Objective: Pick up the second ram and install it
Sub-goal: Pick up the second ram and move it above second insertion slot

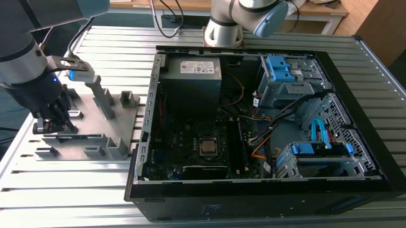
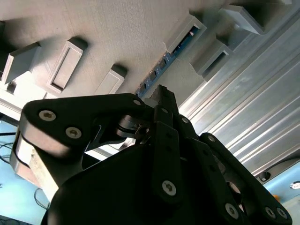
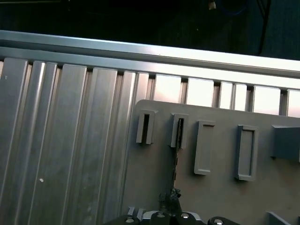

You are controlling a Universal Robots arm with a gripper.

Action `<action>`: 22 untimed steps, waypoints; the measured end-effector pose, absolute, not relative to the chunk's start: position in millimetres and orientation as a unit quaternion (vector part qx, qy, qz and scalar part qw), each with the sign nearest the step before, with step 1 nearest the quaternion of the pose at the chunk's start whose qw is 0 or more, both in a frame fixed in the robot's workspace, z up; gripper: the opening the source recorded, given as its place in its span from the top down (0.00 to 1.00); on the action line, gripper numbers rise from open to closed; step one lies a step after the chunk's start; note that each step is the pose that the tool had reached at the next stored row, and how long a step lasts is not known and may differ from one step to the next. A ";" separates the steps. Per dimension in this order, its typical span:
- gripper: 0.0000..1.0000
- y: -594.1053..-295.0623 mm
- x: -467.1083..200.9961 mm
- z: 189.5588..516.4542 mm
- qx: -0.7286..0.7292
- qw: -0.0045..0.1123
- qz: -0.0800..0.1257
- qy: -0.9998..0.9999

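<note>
The gripper (image 1: 54, 124) is down over the grey plate (image 1: 89, 124) on the exterior view's left, hanging from the arm (image 1: 25, 61) with its matte dark shell. In the second wrist view its black, screw-studded links converge to a narrow tip (image 2: 160, 92), and the fingers are drawn together there, empty, close to the near end of the ram (image 2: 157, 72).

The ram is a thin, flat strip standing on its long edge on the plate. It looks dark, with a row of small contacts and a blue-green glint where its far end sits in a slotted block (image 2: 187, 35). In the first wrist view it appears as a hairline dark edge (image 3: 176, 159) running from the block's slot (image 3: 178, 132) to the gripper tip (image 3: 171, 199). So it is still seated in the fixture.

The plate (image 3: 220, 197) is smooth and dull, with rectangular raised blocks, some of them hollow frames. It lies on a table (image 1: 63, 190) of ribbed, brushed aluminium slats that catch the light in long streaks (image 3: 61, 140).

Well apart, towards the exterior view's right, lies the open black case (image 1: 266, 187). It holds a dark motherboard, a square metal socket (image 1: 207, 146) and blue plastic drive brackets.
</note>
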State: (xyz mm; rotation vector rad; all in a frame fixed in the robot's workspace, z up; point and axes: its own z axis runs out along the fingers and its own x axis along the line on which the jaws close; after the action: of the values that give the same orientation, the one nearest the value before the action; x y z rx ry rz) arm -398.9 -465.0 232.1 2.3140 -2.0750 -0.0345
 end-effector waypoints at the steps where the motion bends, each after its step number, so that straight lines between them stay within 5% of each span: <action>1: 0.90 -465.0 -398.9 232.2 0.745 0.015 -0.013 -0.667; 22: 0.90 -465.1 -400.2 229.7 0.694 0.002 -0.024 -0.719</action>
State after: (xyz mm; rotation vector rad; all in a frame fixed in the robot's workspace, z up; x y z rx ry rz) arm -400.2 -465.1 229.7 2.1786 -2.2573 -0.0757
